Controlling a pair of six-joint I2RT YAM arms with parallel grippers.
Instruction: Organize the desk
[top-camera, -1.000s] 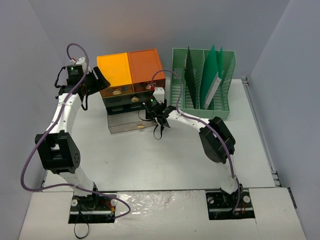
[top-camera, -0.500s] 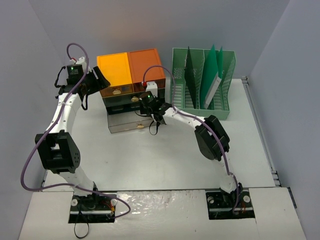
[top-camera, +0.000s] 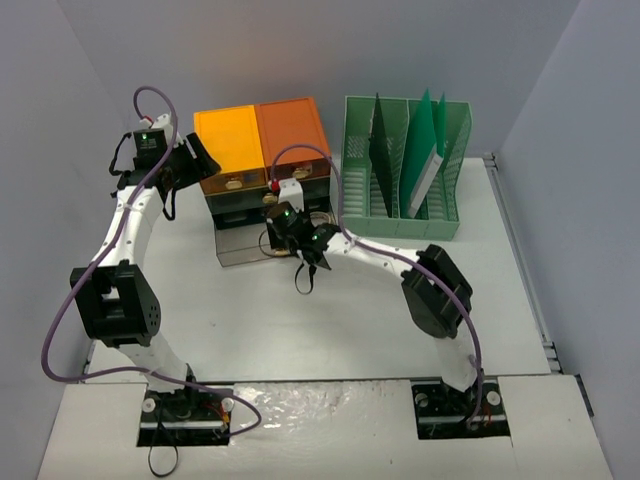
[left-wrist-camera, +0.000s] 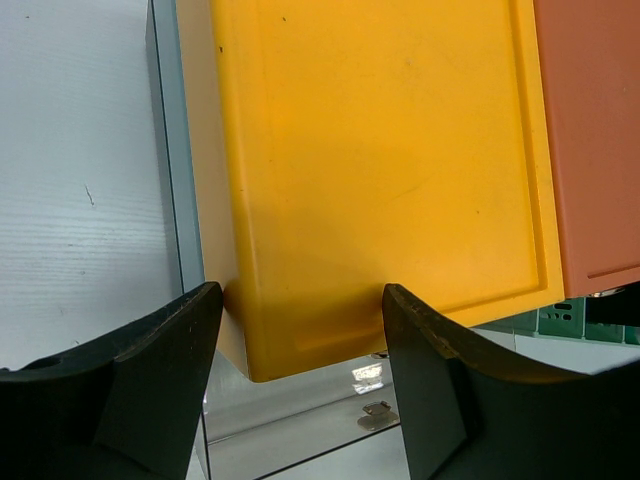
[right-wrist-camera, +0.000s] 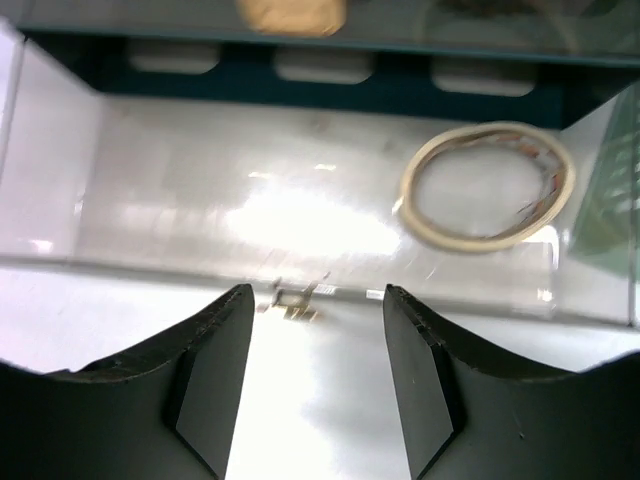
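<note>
The off-white desk (top-camera: 300, 325) carries a drawer unit with a yellow (top-camera: 228, 138) and orange (top-camera: 292, 128) top. Its clear bottom drawer (top-camera: 240, 250) is pulled out. My right gripper (top-camera: 285, 238) hovers over that drawer's front edge. In the right wrist view the gripper (right-wrist-camera: 315, 300) is open and holds nothing; a cream ring (right-wrist-camera: 487, 200) lies on the drawer floor at the right. My left gripper (top-camera: 200, 158) stands by the unit's upper left corner. In the left wrist view it (left-wrist-camera: 300, 305) is open, its fingers astride the front corner of the yellow top (left-wrist-camera: 380, 170).
A green slotted file rack (top-camera: 405, 170) with upright green folders stands right of the drawer unit, at the back. Grey walls close in on the left, back and right. Purple cables loop off both arms.
My right arm has swung left, raising its gripper and bringing it from the right part of the open bottom drawer further left over it. The left arm has not moved.
</note>
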